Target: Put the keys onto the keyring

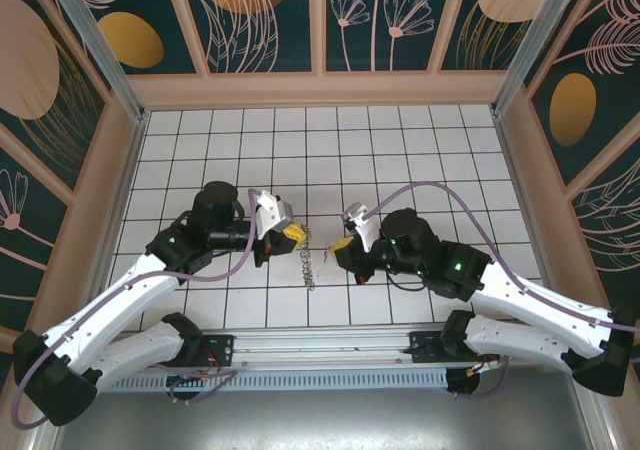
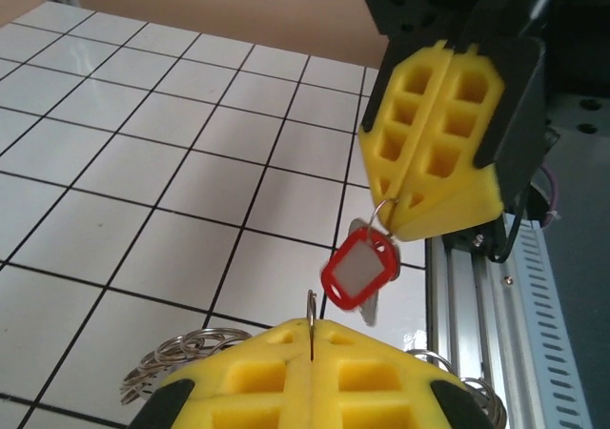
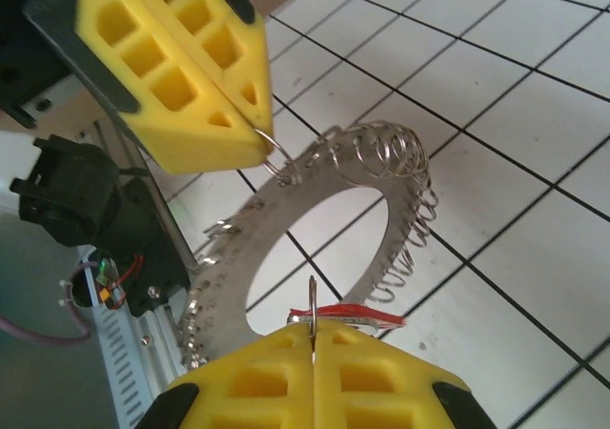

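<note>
The keyring [image 3: 225, 286] [image 1: 308, 262] is a flat grey metal ring fringed with small wire loops, hanging tilted above the tiles between both grippers. My left gripper [image 2: 313, 326] is shut on one thin loop of its rim, with other loops [image 2: 181, 353] spilling out to the left. In the top view that gripper [image 1: 292, 234] is just left of the ring. The keys [image 2: 360, 272], a small red tag with a pale metal bit, dangle from a small wire ring. My right gripper [image 3: 313, 329] is shut on that wire ring, the tag edge-on [image 3: 367, 313] behind its tips. It [image 1: 343, 243] faces the left gripper closely.
A white tiled floor [image 1: 400, 150] stretches behind the grippers, enclosed by low beige walls [image 1: 320, 90]. An aluminium rail [image 1: 320, 345] with the arm bases runs along the near edge.
</note>
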